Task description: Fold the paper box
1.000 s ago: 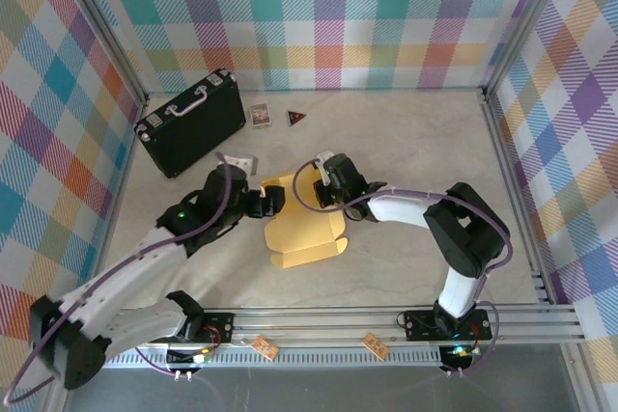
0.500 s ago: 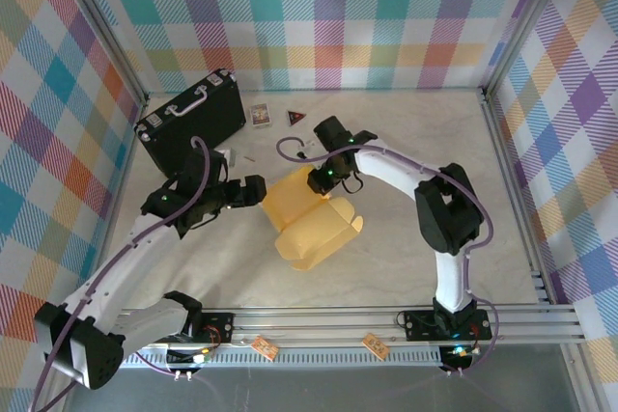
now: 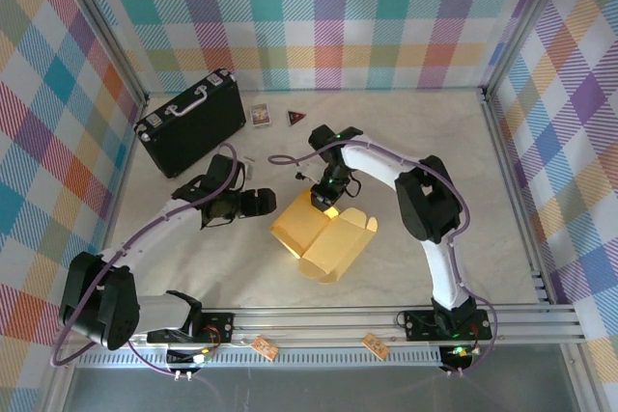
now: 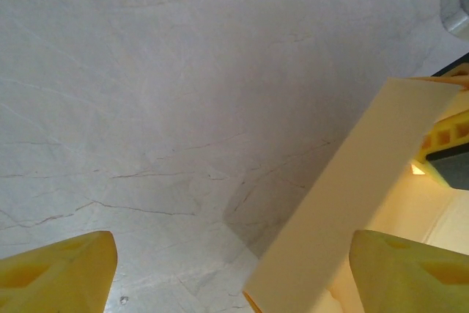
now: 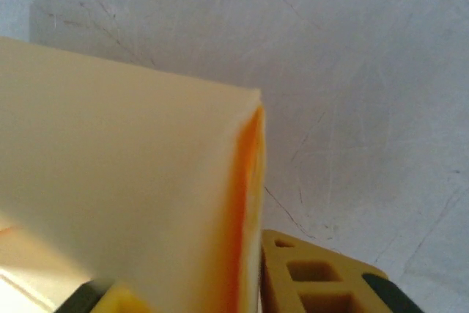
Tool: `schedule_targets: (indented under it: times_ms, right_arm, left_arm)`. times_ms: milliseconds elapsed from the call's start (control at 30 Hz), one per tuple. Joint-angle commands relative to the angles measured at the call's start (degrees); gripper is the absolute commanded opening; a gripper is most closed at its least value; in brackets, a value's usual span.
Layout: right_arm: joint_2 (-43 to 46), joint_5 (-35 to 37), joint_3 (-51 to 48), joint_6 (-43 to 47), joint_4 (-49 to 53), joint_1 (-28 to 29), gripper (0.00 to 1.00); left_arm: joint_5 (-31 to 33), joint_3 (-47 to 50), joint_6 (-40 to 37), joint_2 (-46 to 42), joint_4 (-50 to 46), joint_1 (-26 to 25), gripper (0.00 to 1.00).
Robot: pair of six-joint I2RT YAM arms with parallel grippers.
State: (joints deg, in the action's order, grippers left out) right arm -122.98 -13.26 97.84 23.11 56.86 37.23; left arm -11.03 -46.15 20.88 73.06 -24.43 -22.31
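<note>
- Box (image 3: 326, 238) sits mid-table, half-folded, one panel standing up.
- Left gripper (image 3: 268, 203) hangs wide open just left of it.
- Right gripper (image 3: 323, 202) straddles the box's far panel; can't tell if it's pinching.

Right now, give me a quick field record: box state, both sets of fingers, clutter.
paper box: partly folded, flaps not closed
left gripper: fingers open, at the box's left side, nothing between them
right gripper: fingers straddle the far panel; grip unclear
black case: closed, far left
</note>
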Motion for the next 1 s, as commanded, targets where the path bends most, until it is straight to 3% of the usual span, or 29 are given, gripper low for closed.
schedule_targets:
  times_ms: [0, 233, 467, 767, 900, 967]
  right_arm:
    - [-1.87, -1.99, 3.59, 3.18, 3.68, 0.47, 0.30]
    - [-2.82, 1.36, 6.31, 2.67, 3.61, 0.47, 0.46]
    - [-5.06, 0.91, 9.62, 2.19, 2.88, 0.46, 0.44]
    - [-6.95, 0.56, 12.08, 0.46, 0.38, 0.47, 0.45]
    - [-4.76, 0.34, 9.03, -0.32, -2.17, 0.46, 0.45]
    - [-3.06, 0.13, 6.57, -0.78, -4.52, 0.38, 0.46]
  left_arm:
    - [-5.49, 1.92, 1.89, 2.47, 6.11, 0.18, 0.79]
    - [-8.13, 2.22, 2.41, 6.78, 10.72, -2.53, 0.73]
    - [-0.76, 3.16, 3.75, 0.59, 7.16, -3.07, 0.75]
    - [0.07, 3.99, 5.01, -7.48, 4.01, -2.70, 0.75]
    - [-3.27, 3.09, 5.02, -6.06, 5.32, -2.95, 0.68]
    - [-3.95, 2.79, 5.14, -4.35, 6.04, -3.53, 0.58]
